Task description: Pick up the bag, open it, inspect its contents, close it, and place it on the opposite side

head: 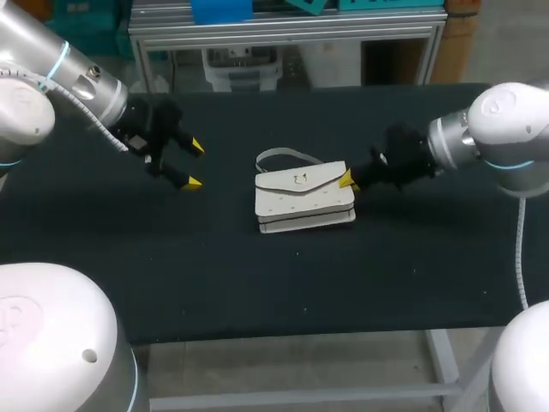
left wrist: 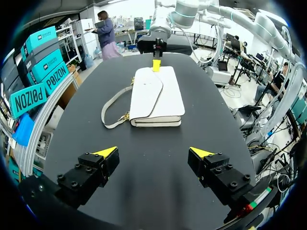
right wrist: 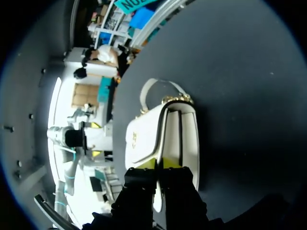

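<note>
Flat on the black table (head: 214, 257): white bag (head: 304, 202), flap closed, pale strap (head: 279, 156) looped out from its rear edge. At the bag's right end: right gripper (head: 347, 180), yellow tips drawn close and pinched onto that end's edge, a sliver of white between them. Well off to the bag's left: left gripper (head: 195, 164), fingers spread wide with nothing between, pointed toward the bag.

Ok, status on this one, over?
Left claw open, off to the side, touching nothing. Right claw pinched on the end of the white bag. Bag flat on table, flap closed. No obstruction seen near it.
</note>
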Robot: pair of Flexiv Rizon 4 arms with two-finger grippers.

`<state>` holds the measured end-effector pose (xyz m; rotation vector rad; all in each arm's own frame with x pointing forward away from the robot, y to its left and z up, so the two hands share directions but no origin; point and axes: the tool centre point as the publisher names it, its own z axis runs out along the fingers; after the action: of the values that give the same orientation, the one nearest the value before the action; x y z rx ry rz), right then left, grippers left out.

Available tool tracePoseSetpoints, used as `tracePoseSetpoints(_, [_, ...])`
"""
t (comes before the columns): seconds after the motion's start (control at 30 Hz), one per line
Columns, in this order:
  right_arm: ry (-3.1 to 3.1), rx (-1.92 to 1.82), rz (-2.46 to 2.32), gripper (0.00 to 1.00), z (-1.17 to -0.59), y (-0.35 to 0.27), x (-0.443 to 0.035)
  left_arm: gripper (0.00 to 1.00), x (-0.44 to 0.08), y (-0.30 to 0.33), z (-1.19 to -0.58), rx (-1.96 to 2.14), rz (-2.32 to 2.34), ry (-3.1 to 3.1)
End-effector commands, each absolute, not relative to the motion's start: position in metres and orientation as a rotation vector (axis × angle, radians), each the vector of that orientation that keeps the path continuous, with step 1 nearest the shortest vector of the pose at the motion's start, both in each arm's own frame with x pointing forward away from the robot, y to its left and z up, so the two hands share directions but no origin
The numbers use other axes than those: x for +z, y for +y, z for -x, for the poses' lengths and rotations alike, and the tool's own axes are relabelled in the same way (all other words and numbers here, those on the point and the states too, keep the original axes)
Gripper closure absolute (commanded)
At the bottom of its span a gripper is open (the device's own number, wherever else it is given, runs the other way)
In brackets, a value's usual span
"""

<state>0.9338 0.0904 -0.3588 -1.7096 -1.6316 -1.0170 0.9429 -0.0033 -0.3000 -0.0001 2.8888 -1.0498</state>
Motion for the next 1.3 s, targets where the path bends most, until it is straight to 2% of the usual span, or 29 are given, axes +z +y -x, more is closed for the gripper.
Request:
tracePoseSetpoints(0.03, [-1.608,-1.11,1.73,1.0,-0.935,0.105,-0.367,0.0,-0.301,-0.003,-0.943,-1.054,-0.001,2.886])
tracePoseSetpoints(0.9, [-1.637,-0.981,1.528,1.0,-0.918,0.116,-0.374,0.0,-0.301,-0.003,-0.943,-1.054,-0.001,2.886])
tracePoseSetpoints(0.97, [-1.645,-0.96,1.55,0.0,-0.915,0.117,-0.374,0.0,-0.301,-0.003,-0.943,-1.054,-0.001,2.886])
tracePoseSetpoints(1.3, [-1.774,-0.915,1.671,0.0,-0.898,0.097,-0.337,0.0,-0.301,-0.003,-0.943,-1.054,-0.001,2.886])
